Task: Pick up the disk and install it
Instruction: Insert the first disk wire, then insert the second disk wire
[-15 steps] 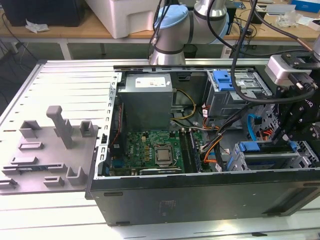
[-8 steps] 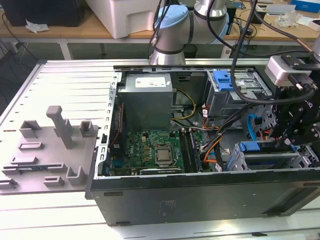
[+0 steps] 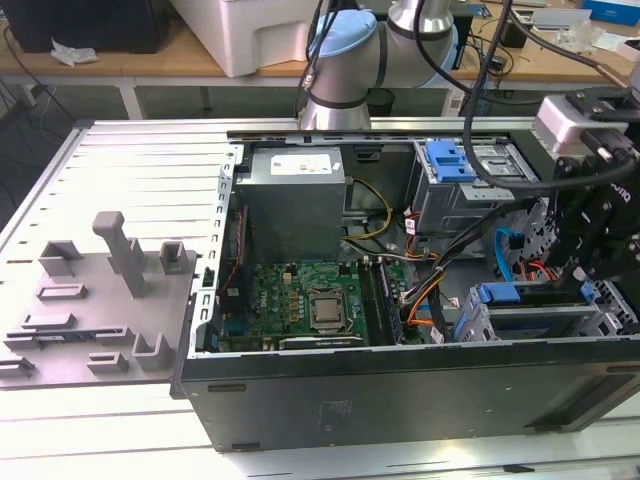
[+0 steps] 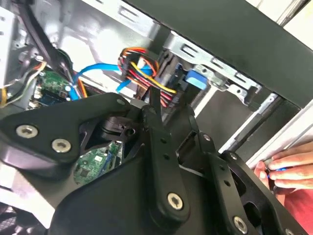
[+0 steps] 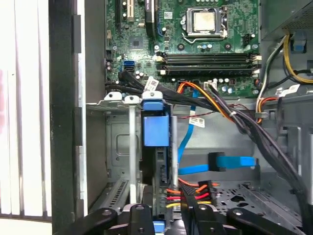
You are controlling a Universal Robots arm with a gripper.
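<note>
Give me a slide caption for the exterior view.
Robot arm reaching into an open computer case above the drive bay, motherboard exposed.

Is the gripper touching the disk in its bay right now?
Cannot tell. In the first wrist view the gripper sits right at the disk's near end, but its dark linkages cover the spot where contact would be.

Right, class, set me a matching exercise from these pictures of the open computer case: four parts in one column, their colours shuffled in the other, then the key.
Parts:
1. motherboard
2. flat data cable
3. power supply box
4. drive carrier tab

Colours:
A. light blue ribbon
B. green
C. solid blue plastic
D. grey metal

Pairs: 1-B, 2-A, 3-D, 4-C
</note>
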